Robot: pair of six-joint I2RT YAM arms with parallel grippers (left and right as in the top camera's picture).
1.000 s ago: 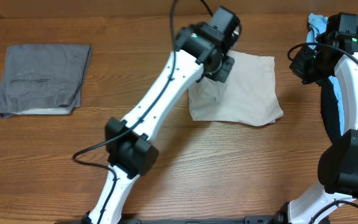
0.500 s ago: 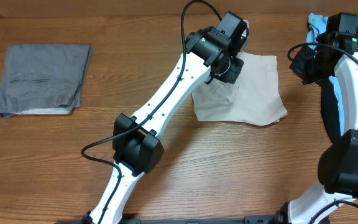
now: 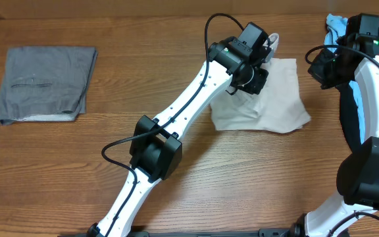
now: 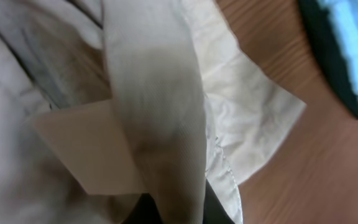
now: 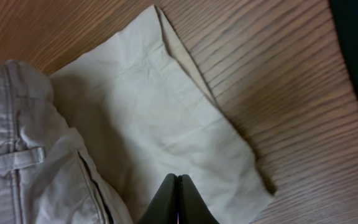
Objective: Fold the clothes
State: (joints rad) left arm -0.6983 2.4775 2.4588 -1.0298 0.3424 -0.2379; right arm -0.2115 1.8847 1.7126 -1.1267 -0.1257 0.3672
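Note:
The pale beige shorts (image 3: 283,99) lie bunched on the wooden table at the right of centre. My left gripper (image 3: 256,71) is at their upper left edge and is shut on a fold of them. In the left wrist view the cloth (image 4: 154,93) drapes over the dark jaws (image 4: 179,213) and hides the fingertips. My right gripper (image 3: 318,66) hangs by the shorts' right edge. In the right wrist view its fingers (image 5: 179,199) are shut and empty above a flat corner of the shorts (image 5: 148,118); a waistband loop shows at the left.
A folded grey garment (image 3: 45,82) lies at the far left of the table. A light blue thing with a dark rim (image 3: 337,25) sits at the far right behind the right arm, and also shows in the left wrist view (image 4: 347,43).
My left gripper has moved to the right and slightly towards me, dragging the shorts with it. The right arm has not moved.

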